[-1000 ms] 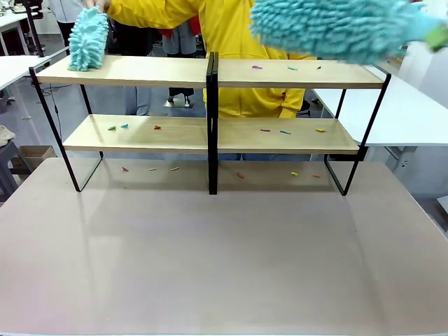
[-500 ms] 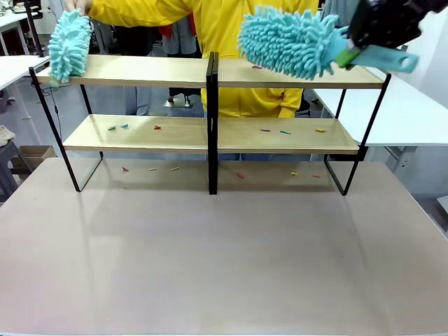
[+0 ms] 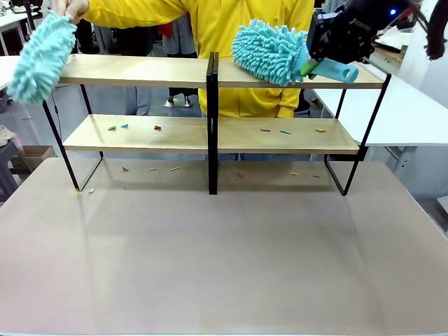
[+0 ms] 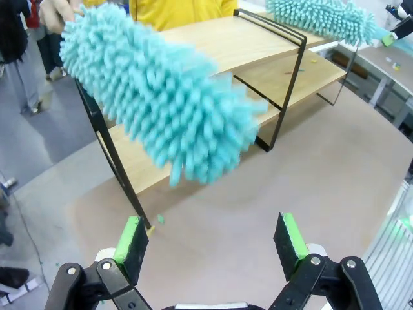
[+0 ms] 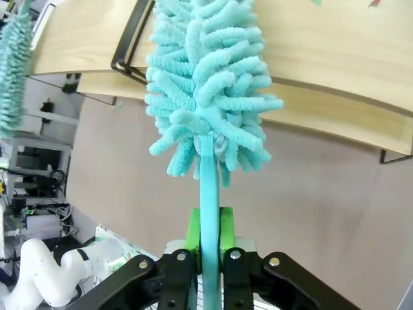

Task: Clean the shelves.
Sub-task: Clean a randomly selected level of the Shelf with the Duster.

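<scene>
Sweeping the top board is the step in hand. The right pincer (image 3: 311, 64) is clenched on the handle of a teal duster (image 3: 269, 50), whose head lies on the shelves (image 3: 140, 70) between this pincer and the central post (image 3: 212, 105). The next stroke likely needs to stop short of that post. The left pincer (image 4: 213, 242) hangs released over open bench (image 3: 224, 252), with the person's duster (image 4: 155, 110) just ahead of it at the shelves' end.

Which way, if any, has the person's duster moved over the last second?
Yes. The person's duster has swung left, off the top board of the shelves and out past their left frame post.
</scene>
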`<state>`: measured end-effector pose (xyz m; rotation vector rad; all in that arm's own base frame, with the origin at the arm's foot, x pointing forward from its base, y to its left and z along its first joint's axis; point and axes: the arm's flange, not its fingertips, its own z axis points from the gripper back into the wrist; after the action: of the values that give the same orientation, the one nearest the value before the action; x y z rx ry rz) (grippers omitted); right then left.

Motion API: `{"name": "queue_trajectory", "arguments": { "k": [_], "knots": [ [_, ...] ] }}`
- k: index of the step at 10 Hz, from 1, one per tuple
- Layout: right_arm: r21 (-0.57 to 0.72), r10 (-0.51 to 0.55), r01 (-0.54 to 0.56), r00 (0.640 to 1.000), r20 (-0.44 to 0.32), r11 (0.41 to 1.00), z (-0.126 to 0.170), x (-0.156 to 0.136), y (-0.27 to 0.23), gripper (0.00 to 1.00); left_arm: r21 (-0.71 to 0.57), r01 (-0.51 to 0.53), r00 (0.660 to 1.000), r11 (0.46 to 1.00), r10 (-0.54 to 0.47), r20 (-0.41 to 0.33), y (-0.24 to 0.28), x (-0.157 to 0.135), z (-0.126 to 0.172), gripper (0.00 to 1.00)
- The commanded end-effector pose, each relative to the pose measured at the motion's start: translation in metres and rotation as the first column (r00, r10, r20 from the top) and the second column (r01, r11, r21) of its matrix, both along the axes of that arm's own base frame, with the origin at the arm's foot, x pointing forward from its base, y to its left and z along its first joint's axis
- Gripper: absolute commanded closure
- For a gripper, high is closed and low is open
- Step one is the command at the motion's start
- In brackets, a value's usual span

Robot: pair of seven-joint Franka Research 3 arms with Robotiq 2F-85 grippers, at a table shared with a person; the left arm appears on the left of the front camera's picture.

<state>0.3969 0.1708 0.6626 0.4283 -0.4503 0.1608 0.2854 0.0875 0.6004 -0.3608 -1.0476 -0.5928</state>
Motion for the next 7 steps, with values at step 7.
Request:
{"name": "queue_trajectory", "arguments": {
  "k": [7],
  "knots": [
    [-0.125,-0.282,0.278,0.959,-0.01,0.952,0.011,0.014,-0.058,0.88,-0.007,0.012,1.0,1.0,-0.012,0.005,0.0,0.0,0.0,0.0]
  ]
}}
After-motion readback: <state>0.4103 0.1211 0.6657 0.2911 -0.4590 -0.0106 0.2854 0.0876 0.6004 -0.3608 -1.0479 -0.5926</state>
